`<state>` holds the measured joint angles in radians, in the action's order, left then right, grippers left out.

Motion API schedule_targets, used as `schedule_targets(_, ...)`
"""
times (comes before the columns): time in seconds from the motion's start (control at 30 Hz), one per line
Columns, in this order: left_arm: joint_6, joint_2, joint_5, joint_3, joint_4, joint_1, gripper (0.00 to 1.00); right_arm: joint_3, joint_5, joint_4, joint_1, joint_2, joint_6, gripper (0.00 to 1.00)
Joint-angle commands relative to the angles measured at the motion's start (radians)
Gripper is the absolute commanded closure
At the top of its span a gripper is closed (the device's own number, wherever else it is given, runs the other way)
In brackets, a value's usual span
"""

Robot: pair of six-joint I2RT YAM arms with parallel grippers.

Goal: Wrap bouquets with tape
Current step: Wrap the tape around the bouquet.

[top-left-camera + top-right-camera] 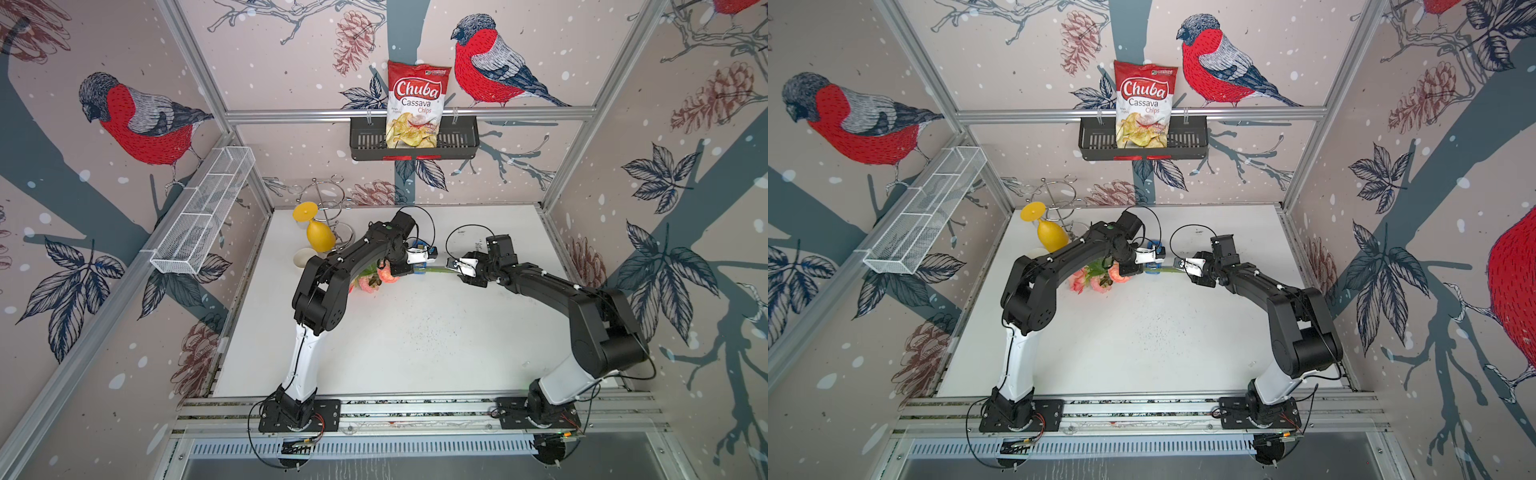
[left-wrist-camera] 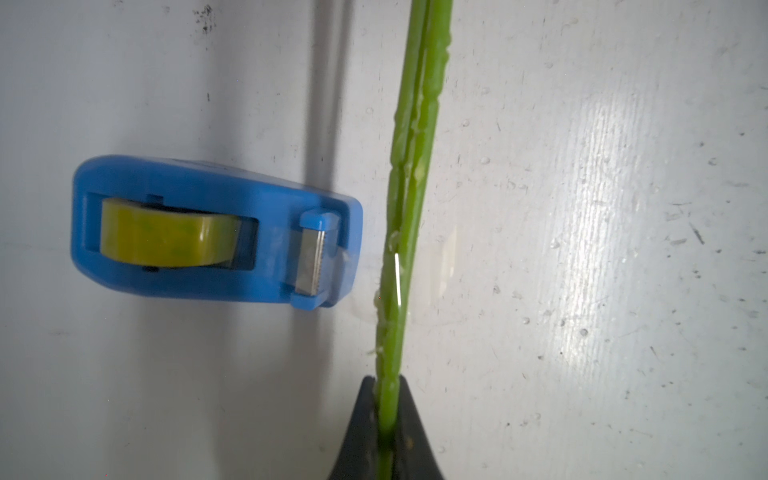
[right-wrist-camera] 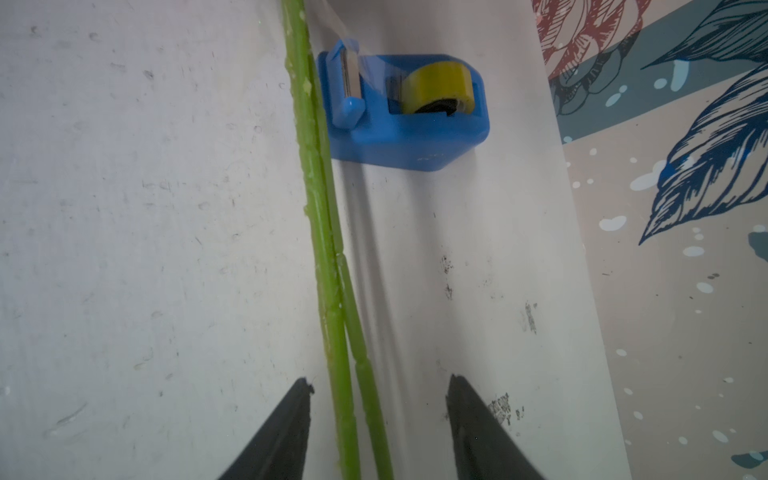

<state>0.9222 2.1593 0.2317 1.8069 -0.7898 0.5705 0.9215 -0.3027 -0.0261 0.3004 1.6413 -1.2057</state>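
Green stems (image 2: 409,166) lying across the white table (image 1: 415,332), pink blooms of the bouquets (image 1: 386,274) toward the left arm's side. Blue dispenser (image 2: 124,174) just beside the stems, yellowish-green tape (image 2: 166,237) seated in it, cutter (image 2: 311,259) facing the stems.

Progress, as a judgement: early. Seems to show a clear strip reaching from the cutter over to the stems, plus a glossy film across them in the left wrist view. Cannot tell whether any full turn is made. Left to do, on that reading: winding round the bunch, tearing off at the cutter, pressing the loose end down.

Left gripper (image 2: 386,386): pinched tight on the stems, both black fingers against them, holding the bunch in line with the dispenser.

Right gripper (image 3: 381,380): jaws roughly half apart, straddling the two stems further along toward their cut ends. Not yet gripping. Stems nearer one finger, with a plain gap on the other side. Holds nothing, as far as visible, and touches neither dispenser nor strip.
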Motion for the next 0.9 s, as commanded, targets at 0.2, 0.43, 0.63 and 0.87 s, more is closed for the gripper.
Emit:
schedule_targets(0.2,0.007,-0.015,0.011,0.007,0.009,-0.003,1.00,0.004,0.041,-0.006,0.009,0.041,-0.079,0.62)
schedule_targets(0.43,0.008,-0.023,0.023,0.003,0.008,-0.003,1.00,-0.015,0.082,0.045,0.013,0.032,-0.118,0.85)
schedule_targets(0.63,0.013,-0.025,0.027,0.003,0.003,-0.003,1.00,-0.041,0.088,0.079,0.022,0.007,-0.146,1.00)
schedule_targets(0.87,0.033,-0.028,0.022,0.005,-0.030,-0.003,0.78,-0.056,0.072,0.101,0.034,-0.024,-0.151,1.00)
